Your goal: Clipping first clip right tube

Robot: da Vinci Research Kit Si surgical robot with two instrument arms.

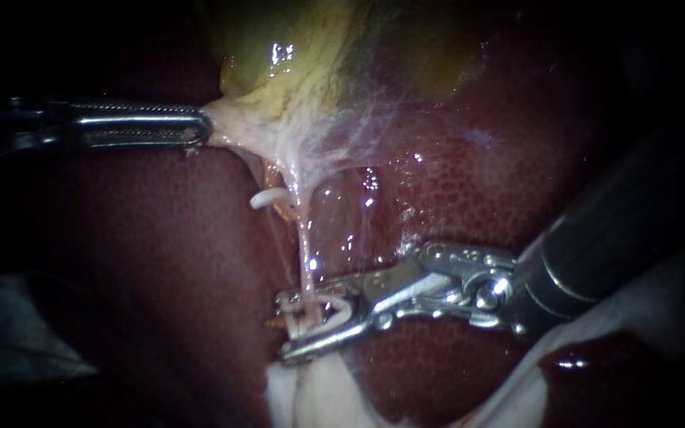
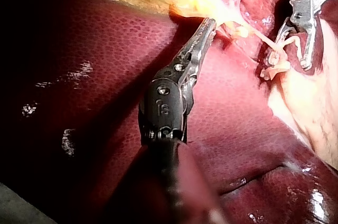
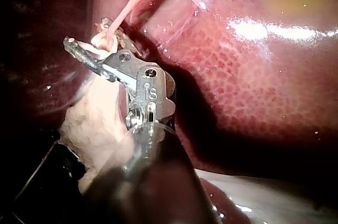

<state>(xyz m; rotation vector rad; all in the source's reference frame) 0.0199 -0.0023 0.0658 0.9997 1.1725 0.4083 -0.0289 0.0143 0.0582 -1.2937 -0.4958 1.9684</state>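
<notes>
The yellow-green gallbladder (image 1: pixel 295 55) lies on the dark red liver (image 1: pixel 501 174). My left instrument (image 1: pixel 204 131) is shut on pale tissue at the gallbladder's lower end and holds it taut; the left wrist view shows the same hold (image 2: pixel 208 26). A thin pink tube (image 1: pixel 304 254) runs down from that tissue and passes between the jaws of my right instrument (image 1: pixel 281 326), which stand open around it with a gap showing. A small white clip (image 1: pixel 267 196) sits on a strand just left of this tube. In the right wrist view the tube (image 3: pixel 119 20) meets the jaws (image 3: pixel 90 36).
Thin whitish membrane (image 1: pixel 358 135) spreads from the gallbladder over the liver. Pale tissue (image 1: pixel 311 396) lies under and below my right instrument's jaws, also seen beside its shaft (image 3: pixel 100 118). A wet fold of liver (image 1: pixel 596 372) lies under the right shaft.
</notes>
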